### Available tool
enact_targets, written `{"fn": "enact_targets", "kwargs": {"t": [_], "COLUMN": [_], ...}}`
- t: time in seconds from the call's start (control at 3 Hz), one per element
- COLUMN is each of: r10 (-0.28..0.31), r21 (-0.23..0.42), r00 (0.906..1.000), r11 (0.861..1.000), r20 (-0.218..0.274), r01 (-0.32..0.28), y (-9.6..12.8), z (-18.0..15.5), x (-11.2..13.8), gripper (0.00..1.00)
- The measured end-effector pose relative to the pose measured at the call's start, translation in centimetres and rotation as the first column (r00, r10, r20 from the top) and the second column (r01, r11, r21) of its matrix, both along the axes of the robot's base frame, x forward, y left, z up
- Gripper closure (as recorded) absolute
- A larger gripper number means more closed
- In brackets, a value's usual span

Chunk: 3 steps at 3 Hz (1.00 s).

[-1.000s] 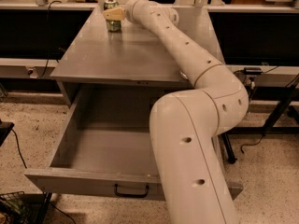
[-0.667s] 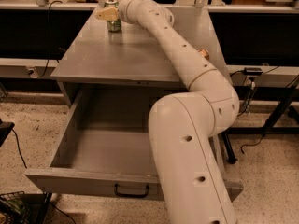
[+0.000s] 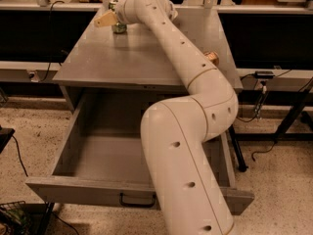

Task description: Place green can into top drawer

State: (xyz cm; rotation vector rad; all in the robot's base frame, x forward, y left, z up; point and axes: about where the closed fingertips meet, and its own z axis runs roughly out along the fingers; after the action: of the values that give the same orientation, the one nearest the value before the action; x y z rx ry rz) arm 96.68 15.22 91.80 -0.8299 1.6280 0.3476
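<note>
End effector (image 3: 106,19) at cylindrical green can (image 3: 119,28)

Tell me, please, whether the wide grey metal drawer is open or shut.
Open: the grey metal drawer is pulled out, its floor visible. The pincer is at the small green can.

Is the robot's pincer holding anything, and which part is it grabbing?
No, nothing. The pincer is right at the green can standing on the table's far end, but it is open and does not grip it.

The white arm (image 3: 188,146) is extended far forward, bent at the elbow, and the gripper (image 3: 106,19) is positioned at upper left.
</note>
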Motion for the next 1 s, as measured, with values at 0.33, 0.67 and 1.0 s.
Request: {"fn": "enact_targets", "kwargs": {"t": [0.33,0.67,1.0], "r10": [-0.010,-0.017,-0.019], "r21": [-0.031,0.004,0.045], "r00": [0.9996,0.9996,0.9992], "r11": [0.999,1.000,0.999], "r20": [-0.027,-0.021,0.034], "r01": [0.009,0.017,0.017], "y": [-0.3,-0.6,-0.2], "z": [-0.9,-1.1,-0.2], "x": [0.3,1.0,1.8], "gripper": [0.00,0.00,0.00]}}
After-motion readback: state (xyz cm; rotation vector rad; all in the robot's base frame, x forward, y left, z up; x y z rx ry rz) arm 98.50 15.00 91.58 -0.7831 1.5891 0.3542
